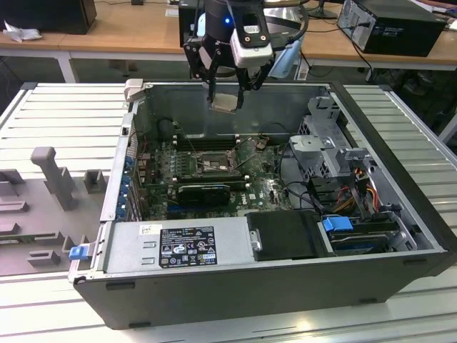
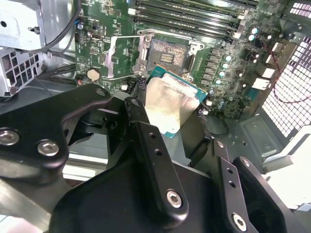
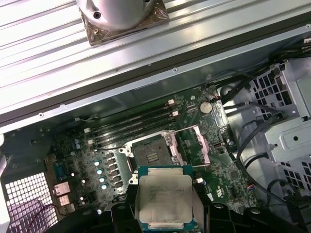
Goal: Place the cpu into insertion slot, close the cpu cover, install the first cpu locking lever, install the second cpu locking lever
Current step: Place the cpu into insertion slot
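The cpu is gripped by its edges between the fingers of the gripper, which are clenched on it. It is held in the air near the far wall of the computer case, well above the green motherboard. In both wrist views its pale silvery face is turned toward the cameras and it appears to be held roughly level.

The insertion slot lies on the board below the chip and nearer than it, toward the exterior view's left of the case's middle. Its dark centre is bare. The cpu cover is swung open just beside the slot, so the way in is judged to be free.

The placing step is judged to be under way, with the chip not yet lowered. For it to be done well, the chip's edges should be squared with the silvery metal frame and its corners centred over the socket. It should be kept flat and let down gently, since a tilted or offset seating could harm the socket's contacts. The raised cover should be kept clear of the fingers.
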Available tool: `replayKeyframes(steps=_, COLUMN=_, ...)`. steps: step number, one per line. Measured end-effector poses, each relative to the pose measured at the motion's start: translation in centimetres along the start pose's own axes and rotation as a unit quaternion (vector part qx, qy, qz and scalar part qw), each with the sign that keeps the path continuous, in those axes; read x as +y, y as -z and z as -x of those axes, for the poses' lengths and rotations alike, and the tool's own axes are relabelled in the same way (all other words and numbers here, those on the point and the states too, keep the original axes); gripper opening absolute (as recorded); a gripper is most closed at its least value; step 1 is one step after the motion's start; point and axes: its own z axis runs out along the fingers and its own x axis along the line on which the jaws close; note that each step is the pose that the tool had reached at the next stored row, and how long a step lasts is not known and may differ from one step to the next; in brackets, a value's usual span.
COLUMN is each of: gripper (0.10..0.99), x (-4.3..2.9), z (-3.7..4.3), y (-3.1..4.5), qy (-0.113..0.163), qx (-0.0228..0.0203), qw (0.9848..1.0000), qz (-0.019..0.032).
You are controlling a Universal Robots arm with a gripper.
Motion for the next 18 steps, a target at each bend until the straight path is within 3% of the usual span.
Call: replayKeyframes(steps=18, gripper=0.529, x=0.0, z=0.0, y=0.0, qy=-0.03, qx=-0.0027, qw=0.9995, qz=0.0006)
